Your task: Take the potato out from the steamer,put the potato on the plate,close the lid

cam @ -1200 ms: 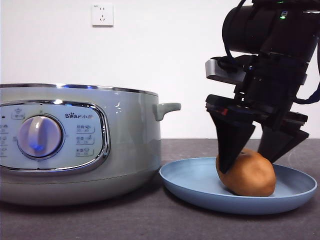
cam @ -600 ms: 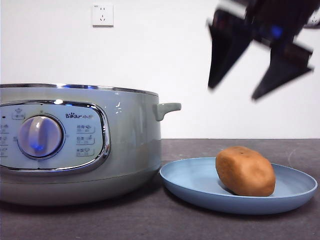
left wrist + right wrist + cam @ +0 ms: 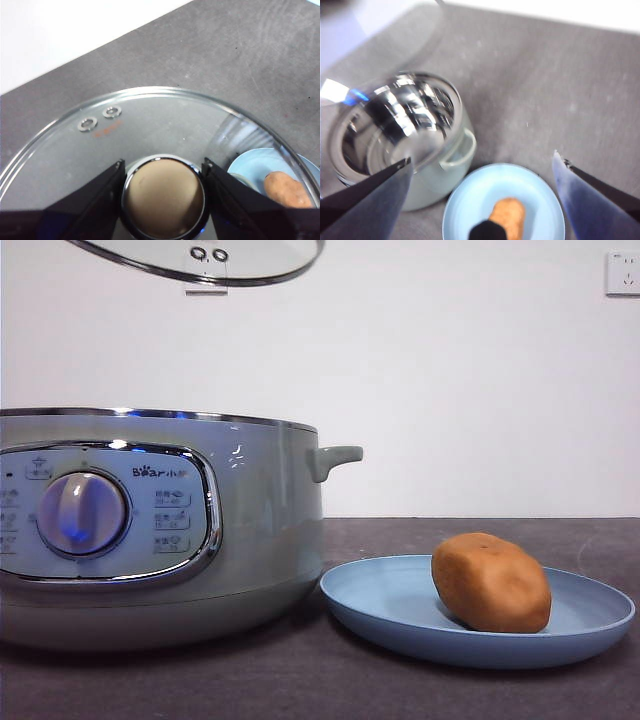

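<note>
The orange-brown potato lay on its side on the light-blue plate, lower right of the front view. The grey-green steamer stood open at left, its glass lid hanging tilted, top left.

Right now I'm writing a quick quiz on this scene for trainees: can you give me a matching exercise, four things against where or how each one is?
Things:
1. potato
2. lid
3. steamer
4. right gripper

States:
A. uncovered, shiny inner pot showing
B. held up in the air by the left gripper, clamped on its knob
C. lying on the blue plate
D. open, high above the plate, holding nothing

Pairs: 1-C, 2-B, 3-A, 4-D
</note>
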Robot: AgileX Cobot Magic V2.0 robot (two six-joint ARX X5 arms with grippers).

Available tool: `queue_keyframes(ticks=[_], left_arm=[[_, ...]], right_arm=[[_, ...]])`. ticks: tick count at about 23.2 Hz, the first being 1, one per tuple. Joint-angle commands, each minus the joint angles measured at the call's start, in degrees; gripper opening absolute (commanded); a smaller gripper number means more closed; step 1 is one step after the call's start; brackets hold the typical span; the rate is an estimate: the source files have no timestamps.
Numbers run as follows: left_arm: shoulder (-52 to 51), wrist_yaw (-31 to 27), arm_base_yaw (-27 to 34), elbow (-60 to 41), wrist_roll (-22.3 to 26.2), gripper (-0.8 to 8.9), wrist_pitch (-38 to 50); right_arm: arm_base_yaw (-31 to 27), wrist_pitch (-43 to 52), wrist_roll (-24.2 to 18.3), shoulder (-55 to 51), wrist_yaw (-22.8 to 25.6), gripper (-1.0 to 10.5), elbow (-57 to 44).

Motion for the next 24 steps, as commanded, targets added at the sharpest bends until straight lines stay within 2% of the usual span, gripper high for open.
queue_keyframes(ticks=[1,7,24], left_arm=[[-0.44,0.17,0.24,-4.94,-0.90,-0.08,3.50],[-0.48,0.13,0.24,-14.88,-3.34,-0.08,7.96],[-0.70,0.17,0.11,-25.38,-4.79,-0.08,9.73]], right_arm=[[0.00,-0.42,0.61,-0.85,1.53,4.7,1.01],[0.00,-1.07,0.61,-1.33,1.55,4.7,1.07],[0.00,-1.03,0.81,-1.25,1.55,4.7,1.07]])
